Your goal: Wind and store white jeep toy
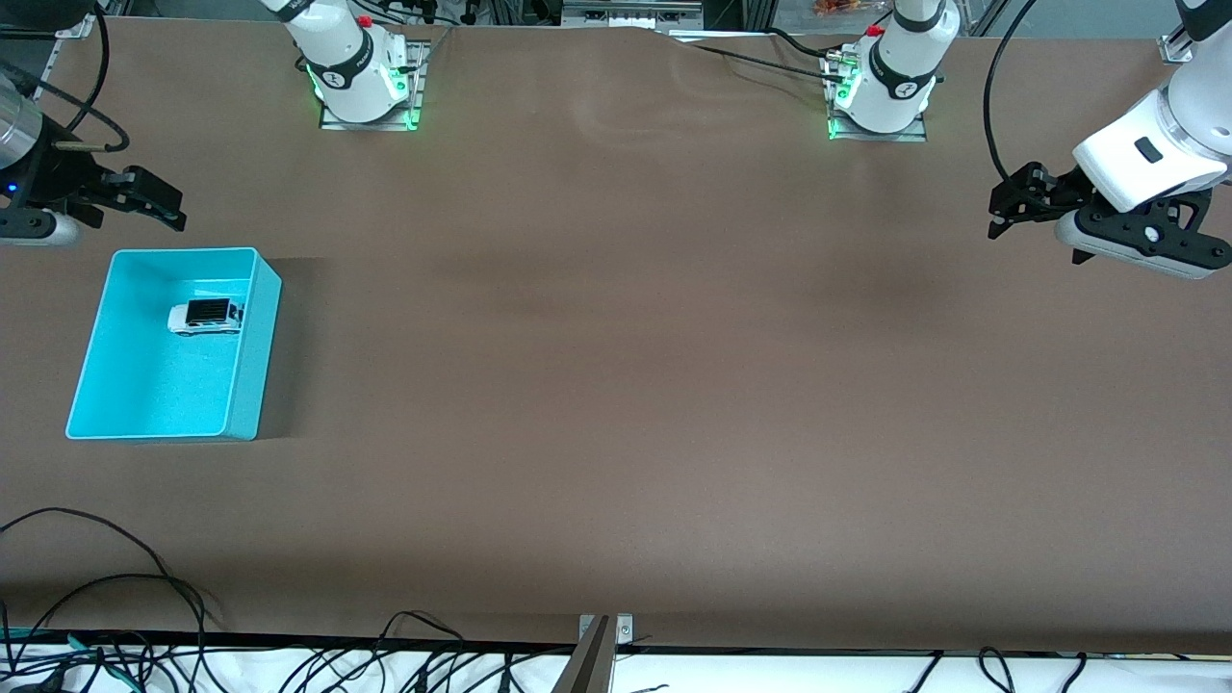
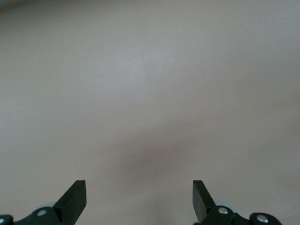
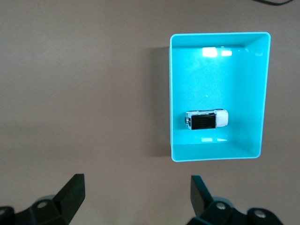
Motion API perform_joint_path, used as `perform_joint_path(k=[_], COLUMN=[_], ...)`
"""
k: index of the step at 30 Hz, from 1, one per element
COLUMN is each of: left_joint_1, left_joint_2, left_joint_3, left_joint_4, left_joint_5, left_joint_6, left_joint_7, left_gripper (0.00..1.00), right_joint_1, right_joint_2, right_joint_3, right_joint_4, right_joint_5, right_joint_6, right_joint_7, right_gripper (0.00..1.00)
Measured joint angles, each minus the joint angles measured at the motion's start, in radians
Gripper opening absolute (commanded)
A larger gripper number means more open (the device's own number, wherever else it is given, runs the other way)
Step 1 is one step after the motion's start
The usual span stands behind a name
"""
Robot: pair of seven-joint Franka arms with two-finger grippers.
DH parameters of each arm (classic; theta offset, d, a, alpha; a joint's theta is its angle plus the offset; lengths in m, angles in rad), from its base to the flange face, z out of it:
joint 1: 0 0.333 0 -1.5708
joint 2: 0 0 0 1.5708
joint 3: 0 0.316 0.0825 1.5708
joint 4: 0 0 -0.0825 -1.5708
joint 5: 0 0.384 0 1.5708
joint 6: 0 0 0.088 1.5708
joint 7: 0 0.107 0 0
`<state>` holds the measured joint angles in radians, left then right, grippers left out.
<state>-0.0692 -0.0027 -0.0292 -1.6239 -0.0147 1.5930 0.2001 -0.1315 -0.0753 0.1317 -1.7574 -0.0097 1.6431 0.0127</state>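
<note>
The white jeep toy with its black roof lies inside the turquoise bin at the right arm's end of the table, in the part of the bin farther from the front camera. It also shows in the right wrist view, inside the bin. My right gripper is open and empty, up over bare table just past the bin's edge toward the robot bases; its own view shows wide jaws over bare table. My left gripper is open and empty at the left arm's end, over bare table.
The brown table mat spreads between the arms. Black cables lie along the table's front edge, with a metal clamp at its middle. The arm bases stand along the edge farthest from the front camera.
</note>
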Motion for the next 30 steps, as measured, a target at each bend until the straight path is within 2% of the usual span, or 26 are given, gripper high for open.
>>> perform_joint_path(k=[6, 30], left_joint_1=[0.000, 0.046], left_joint_2=[0.000, 0.012], left_joint_3=[0.000, -0.001], left_joint_4=[0.000, 0.000], left_joint_5=[0.000, 0.000], left_joint_6=[0.000, 0.016], left_joint_7=[0.000, 0.001], left_gripper=[1.00, 1.00], right_joint_1=[-0.001, -0.003], right_joint_2=[0.013, 0.074], right_joint_3=[-0.002, -0.004], right_joint_4=[0.000, 0.042], right_joint_5=[0.049, 0.012], right_joint_6=[0.018, 0.034], right_joint_7=[0.018, 0.018], right_gripper=[1.00, 1.00])
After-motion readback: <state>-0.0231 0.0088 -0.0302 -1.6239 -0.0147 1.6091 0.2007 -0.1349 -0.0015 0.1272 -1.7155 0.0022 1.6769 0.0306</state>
